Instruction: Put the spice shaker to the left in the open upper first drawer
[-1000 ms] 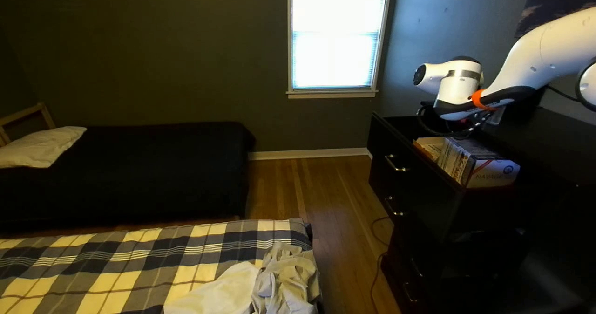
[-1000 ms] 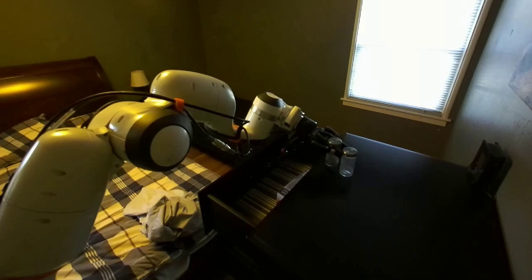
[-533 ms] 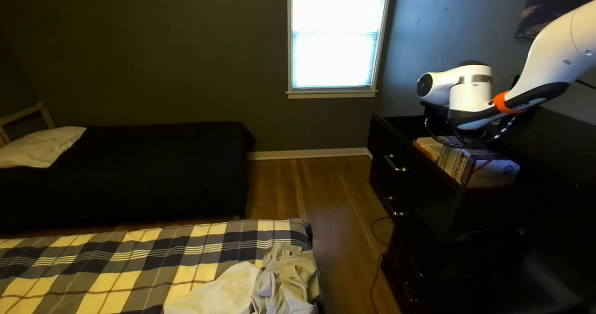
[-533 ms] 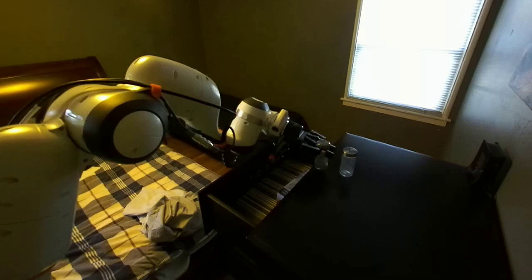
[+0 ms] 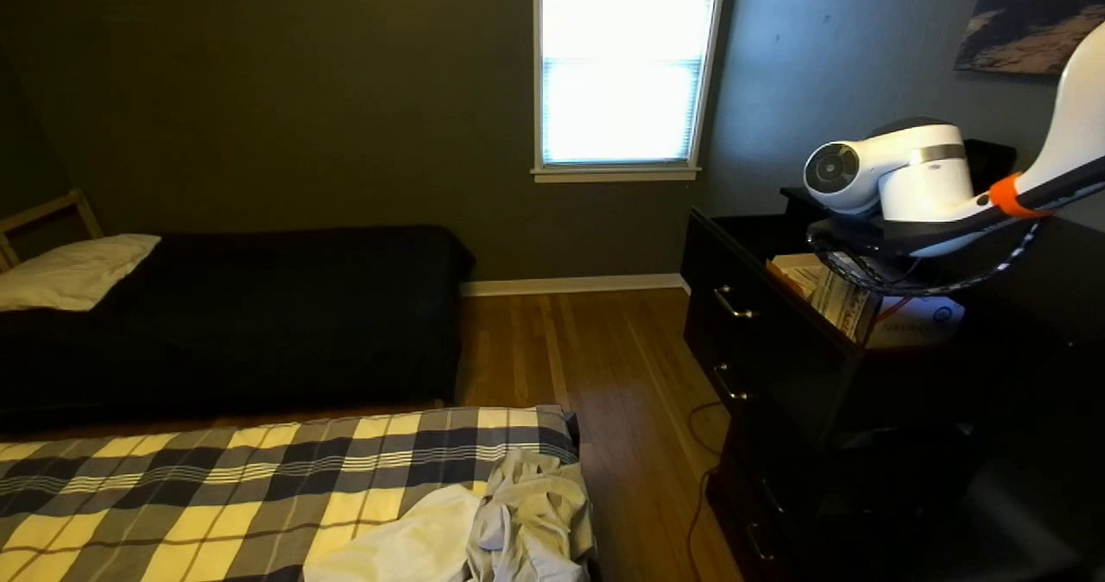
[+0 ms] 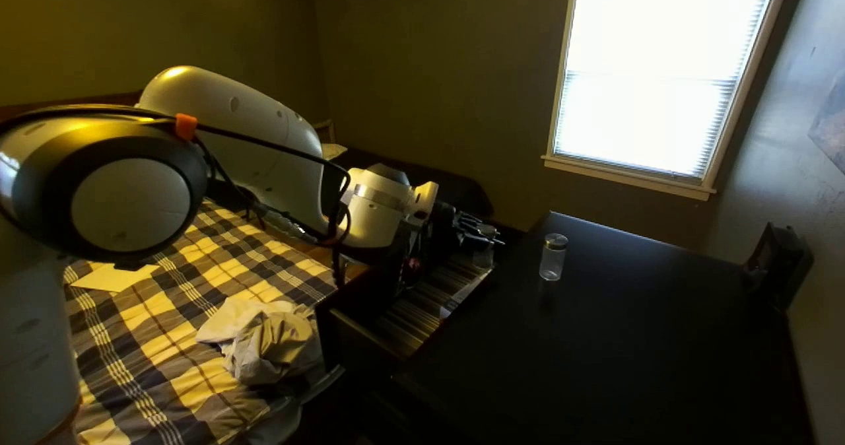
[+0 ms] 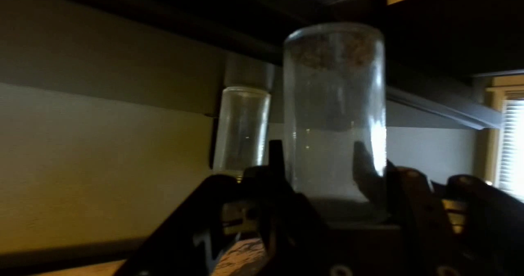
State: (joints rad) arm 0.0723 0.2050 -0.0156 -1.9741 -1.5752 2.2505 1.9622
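The spice shaker is a clear glass jar [image 7: 333, 104] with a little brown residue at its base. My gripper [image 7: 319, 157] is shut on it, with a finger on either side. The wrist picture stands upside down. In an exterior view my gripper [image 6: 490, 235] holds the shaker [image 6: 485, 257] upright just off the dresser's edge, over the far part of the open top drawer [image 6: 370, 333]. The exact height is hard to tell. The drawer's black front [image 5: 777, 327] shows in an exterior view, where the arm hides gripper and shaker.
A second glass jar [image 6: 553, 260] stands on the black dresser top [image 6: 594, 339] and shows in the wrist view [image 7: 241, 128]. Tightly packed cases [image 6: 429, 306] and a white box [image 5: 915, 323] fill the drawer's near part. A black object [image 6: 782, 267] stands by the wall.
The gripper has carried the shaker away from the second jar, off the dresser top and over the drawer. The arm has drawn back with it. The second jar has not moved.
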